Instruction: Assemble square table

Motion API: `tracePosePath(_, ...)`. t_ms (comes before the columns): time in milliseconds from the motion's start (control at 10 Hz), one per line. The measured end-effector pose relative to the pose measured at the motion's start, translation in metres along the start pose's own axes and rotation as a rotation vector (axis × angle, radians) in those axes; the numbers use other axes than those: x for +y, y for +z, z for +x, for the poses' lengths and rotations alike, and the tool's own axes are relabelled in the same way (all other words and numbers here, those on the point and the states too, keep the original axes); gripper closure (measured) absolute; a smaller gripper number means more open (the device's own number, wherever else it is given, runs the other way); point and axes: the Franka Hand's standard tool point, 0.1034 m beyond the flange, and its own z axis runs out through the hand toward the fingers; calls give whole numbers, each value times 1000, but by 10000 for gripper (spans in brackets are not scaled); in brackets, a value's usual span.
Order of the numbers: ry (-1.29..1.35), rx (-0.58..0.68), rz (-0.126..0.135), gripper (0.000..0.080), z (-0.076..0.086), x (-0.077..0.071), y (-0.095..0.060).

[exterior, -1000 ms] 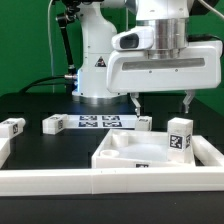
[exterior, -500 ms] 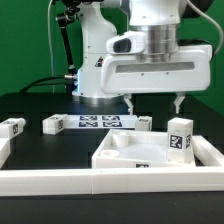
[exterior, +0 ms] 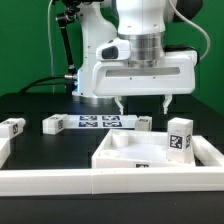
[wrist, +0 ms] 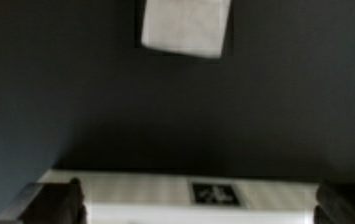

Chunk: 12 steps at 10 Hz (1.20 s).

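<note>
The white square slab (exterior: 128, 152) with a raised rim lies near the front, towards the exterior view's right. One tagged white leg (exterior: 180, 135) stands on its right corner. Three more legs lie on the black table: one at the far left (exterior: 12, 127), one left of the middle (exterior: 53, 123), and one (exterior: 145, 122) just behind the slab. My gripper (exterior: 143, 103) hangs open and empty above that last leg. In the wrist view a blurred white tagged part (wrist: 209, 192) lies between my fingertips (wrist: 58, 202). I cannot tell which part it is. Another white block (wrist: 186, 25) lies farther off.
The marker board (exterior: 100, 121) lies flat behind the legs, in front of the arm's base. A long white border rail (exterior: 100, 182) runs along the front and turns up at the exterior view's right (exterior: 208, 150).
My gripper has moved steadily towards the exterior view's left at about the same height, still open. No part has moved.
</note>
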Motion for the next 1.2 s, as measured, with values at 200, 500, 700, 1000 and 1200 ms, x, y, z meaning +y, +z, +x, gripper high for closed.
tracePosePath(200,19,-16,2,150,-11,5,4)
tracePosePath(500,166,-91,35,150,-22,14,9)
tracePosePath(700,193,-107,48,150,-20,11,10)
tracePosePath(1000,193,-108,47,150,-20,12,11)
tracePosePath(1200,194,-128,47,150,-21,14,13)
